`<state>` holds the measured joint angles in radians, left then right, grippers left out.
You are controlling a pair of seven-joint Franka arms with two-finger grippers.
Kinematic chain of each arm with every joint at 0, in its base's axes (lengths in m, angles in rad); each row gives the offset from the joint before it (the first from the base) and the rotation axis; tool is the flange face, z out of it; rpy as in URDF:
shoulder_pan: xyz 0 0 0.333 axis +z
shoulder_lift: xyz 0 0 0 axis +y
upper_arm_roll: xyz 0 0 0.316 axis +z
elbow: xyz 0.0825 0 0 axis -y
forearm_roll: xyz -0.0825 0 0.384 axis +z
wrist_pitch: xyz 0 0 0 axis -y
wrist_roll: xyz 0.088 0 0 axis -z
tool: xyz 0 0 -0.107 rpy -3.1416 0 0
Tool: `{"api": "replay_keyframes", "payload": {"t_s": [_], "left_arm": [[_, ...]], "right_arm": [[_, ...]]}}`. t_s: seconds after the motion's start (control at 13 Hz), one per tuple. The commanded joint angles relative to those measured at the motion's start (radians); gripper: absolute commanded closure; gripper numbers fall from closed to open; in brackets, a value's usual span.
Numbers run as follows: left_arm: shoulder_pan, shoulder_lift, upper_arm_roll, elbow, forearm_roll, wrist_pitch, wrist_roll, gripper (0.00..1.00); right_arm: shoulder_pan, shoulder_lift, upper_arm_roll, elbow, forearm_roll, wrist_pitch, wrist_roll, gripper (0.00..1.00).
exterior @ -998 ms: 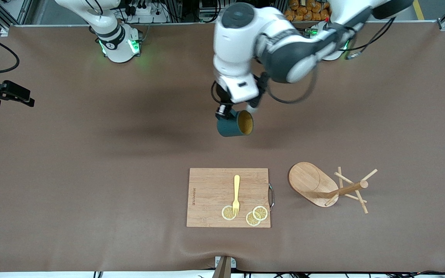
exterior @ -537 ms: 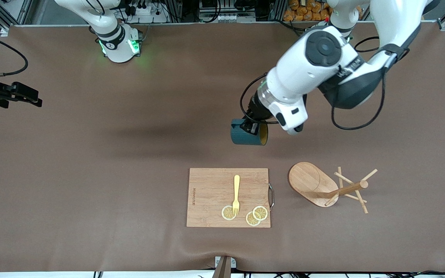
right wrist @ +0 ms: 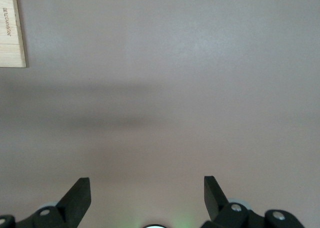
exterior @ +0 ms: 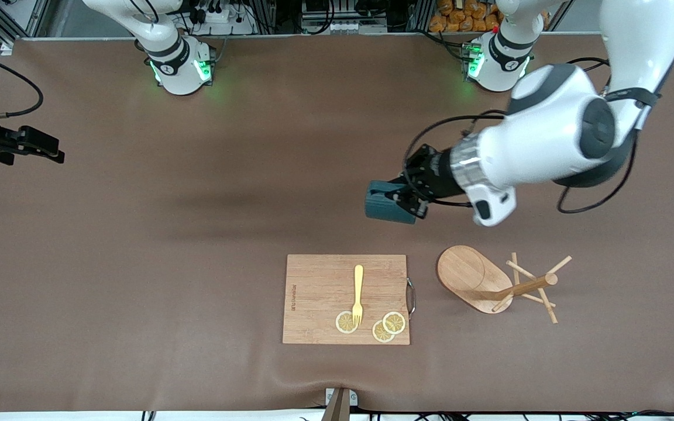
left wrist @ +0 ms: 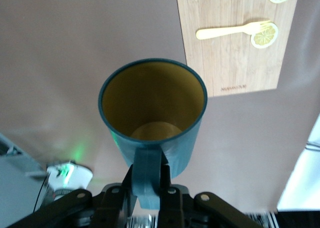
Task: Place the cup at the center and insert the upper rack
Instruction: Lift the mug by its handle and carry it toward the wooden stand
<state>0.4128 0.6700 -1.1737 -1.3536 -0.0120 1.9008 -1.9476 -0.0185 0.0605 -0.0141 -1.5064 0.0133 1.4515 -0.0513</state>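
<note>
The left arm is shown reaching from its base in a wide bend, forearm roughly level, so that the left gripper [exterior: 408, 197] is carried in the air over bare brown table surface [exterior: 138, 245]. Its fingers [left wrist: 172, 198] are clamped on the loop handle of the small dark teal ribbed cup [exterior: 387, 202], which is held on its side. In the left wrist view the cup's yellowish-tan interior [left wrist: 155, 105] is seen to be empty.

The rectangular light wooden cutting board [exterior: 319, 298] is taken as landmark. The held cup is suspended over the table at a spot farther from the front camera than the board. On the board are laid a yellow fork [exterior: 358, 294] and three lemon slices [exterior: 394, 322]; the fork's tines rest on one slice.

The light wooden mug tree with oval base [exterior: 470, 278] stands upright on the table beside the board, toward the left arm's end, its post pointing up.

The right gripper [right wrist: 147, 198] is held at the table's edge toward the right arm's end, well apart from the board, with fingers spread wide and nothing between them.
</note>
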Motion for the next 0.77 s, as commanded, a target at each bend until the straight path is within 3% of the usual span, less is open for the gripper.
{"api": "replay_keyframes", "payload": {"t_s": [0.0,0.38,0.69], "left_arm": [[0.096,-0.004,-0.017,-0.021,-0.147,0.015,0.100,1.00],[0.202,0.032,-0.008,-0.025,-0.307,0.003,0.261,1.00],[0.270,0.072,-0.003,-0.027,-0.359,-0.046,0.344,1.00]], "right_arm": [[-0.004,0.009,-0.004,0.009,0.007,-0.014,0.005,0.00],[0.003,0.015,-0.004,0.014,0.007,-0.065,0.004,0.00],[0.002,0.005,-0.004,0.009,0.007,-0.083,0.010,0.00]]}}
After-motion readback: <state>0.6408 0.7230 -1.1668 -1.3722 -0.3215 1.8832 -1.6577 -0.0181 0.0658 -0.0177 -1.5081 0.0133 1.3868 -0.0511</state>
